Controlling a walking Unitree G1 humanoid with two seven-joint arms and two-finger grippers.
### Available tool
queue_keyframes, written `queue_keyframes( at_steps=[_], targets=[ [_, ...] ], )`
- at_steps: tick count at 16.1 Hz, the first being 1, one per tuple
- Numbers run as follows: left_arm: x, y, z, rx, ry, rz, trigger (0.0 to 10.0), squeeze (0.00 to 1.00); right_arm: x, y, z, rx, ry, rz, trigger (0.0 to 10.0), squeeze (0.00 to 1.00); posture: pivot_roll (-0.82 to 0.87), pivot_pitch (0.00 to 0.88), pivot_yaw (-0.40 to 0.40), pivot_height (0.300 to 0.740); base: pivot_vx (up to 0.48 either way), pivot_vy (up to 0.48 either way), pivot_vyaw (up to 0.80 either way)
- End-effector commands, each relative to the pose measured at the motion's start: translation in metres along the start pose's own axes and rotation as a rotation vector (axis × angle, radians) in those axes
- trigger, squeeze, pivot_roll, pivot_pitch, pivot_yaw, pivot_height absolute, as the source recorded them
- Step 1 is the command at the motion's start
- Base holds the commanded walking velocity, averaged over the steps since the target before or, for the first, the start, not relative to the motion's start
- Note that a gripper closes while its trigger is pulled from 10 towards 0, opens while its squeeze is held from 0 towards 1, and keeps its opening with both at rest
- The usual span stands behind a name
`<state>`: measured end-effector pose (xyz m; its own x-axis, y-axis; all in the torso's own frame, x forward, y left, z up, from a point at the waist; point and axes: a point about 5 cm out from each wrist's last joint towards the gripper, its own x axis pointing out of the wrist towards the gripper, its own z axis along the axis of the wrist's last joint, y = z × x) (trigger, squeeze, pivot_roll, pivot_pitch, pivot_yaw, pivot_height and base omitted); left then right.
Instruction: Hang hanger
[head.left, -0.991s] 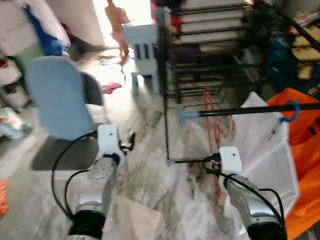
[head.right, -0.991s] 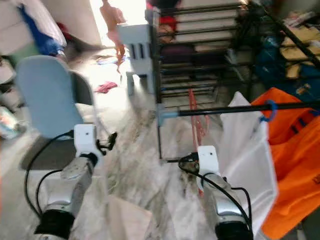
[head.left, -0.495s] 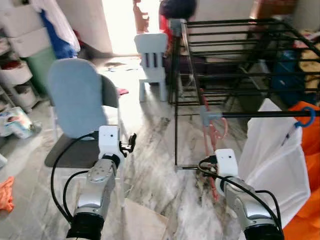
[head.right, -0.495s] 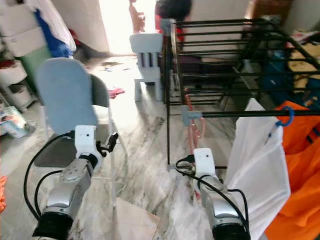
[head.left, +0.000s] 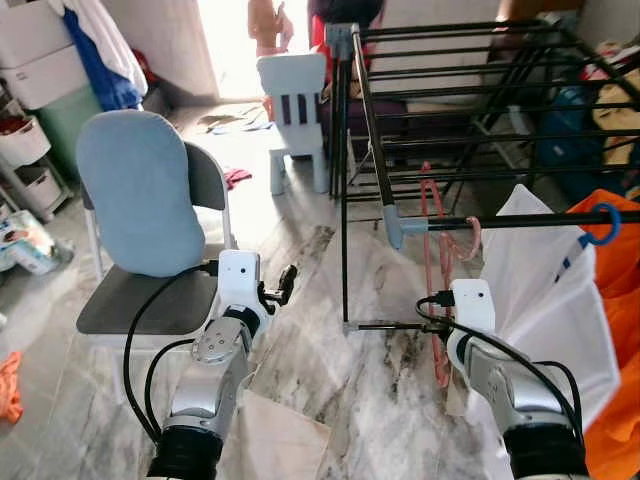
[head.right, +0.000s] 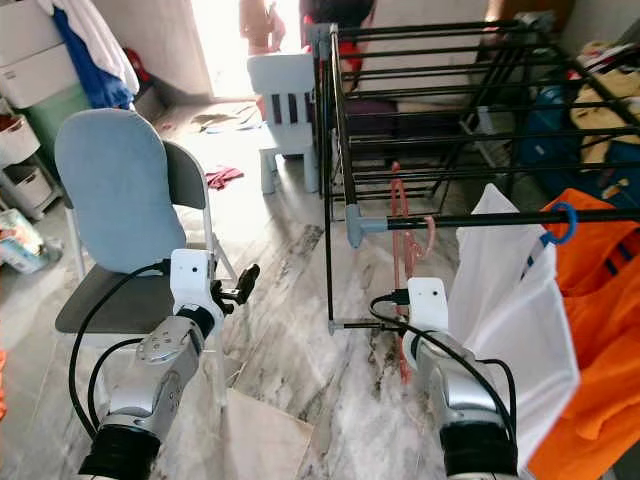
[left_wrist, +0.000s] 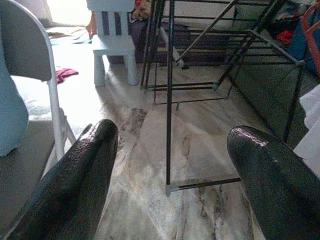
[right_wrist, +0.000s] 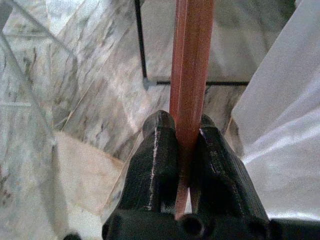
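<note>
The right gripper pinches the thin salmon-pink plastic hanger between closed fingers; its hook is near the black metal drying rack's rail, a white garment beside. The left gripper gapes empty.

You see two silver arms, each with a white wrist box, looping black cables, and a black-fingered left tool and right tool.
</note>
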<state>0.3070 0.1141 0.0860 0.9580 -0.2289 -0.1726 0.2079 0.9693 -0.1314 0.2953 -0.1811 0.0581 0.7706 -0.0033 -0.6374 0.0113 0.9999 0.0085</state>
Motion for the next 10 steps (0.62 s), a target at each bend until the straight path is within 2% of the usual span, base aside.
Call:
queue_keyframes(
  at_steps=[1, 4, 6, 8, 10],
  targets=[
    [-0.002, 0.004, 0.002, 0.001, -0.001, 0.010, 10.0, 0.00, 0.002, 0.004, 0.008, -0.004, 0.019, 0.020, 10.0, 0.00, -0.20, 0.000, 0.060, 0.740, 0.000, 0.000, 0.00],
    [-0.002, 0.002, 0.000, 0.004, 0.011, 0.003, 10.0, 0.00, 0.005, 0.012, 0.029, -0.043, 0.000, 0.091, 10.0, 0.00, -0.20, 0.000, 0.061, 0.740, 0.000, 0.000, 0.00],
    [-0.002, 0.001, -0.001, 0.007, 0.021, -0.001, 10.0, 0.00, 0.008, 0.025, 0.042, -0.069, 0.003, 0.140, 10.0, 0.00, -0.20, 0.000, 0.056, 0.740, 0.000, 0.000, 0.00],
    [-0.003, 0.000, -0.001, 0.006, 0.024, -0.003, 10.0, 0.00, 0.009, 0.034, 0.045, -0.074, 0.040, 0.170, 10.0, 0.00, -0.20, 0.000, 0.046, 0.740, 0.000, 0.000, 0.00],
    [-0.004, 0.000, -0.004, 0.005, 0.037, 0.000, 10.0, 0.00, 0.009, 0.041, 0.033, -0.072, 0.109, 0.188, 10.0, 0.00, -0.19, 0.000, 0.035, 0.740, 0.000, 0.000, 0.00]
  ],
)
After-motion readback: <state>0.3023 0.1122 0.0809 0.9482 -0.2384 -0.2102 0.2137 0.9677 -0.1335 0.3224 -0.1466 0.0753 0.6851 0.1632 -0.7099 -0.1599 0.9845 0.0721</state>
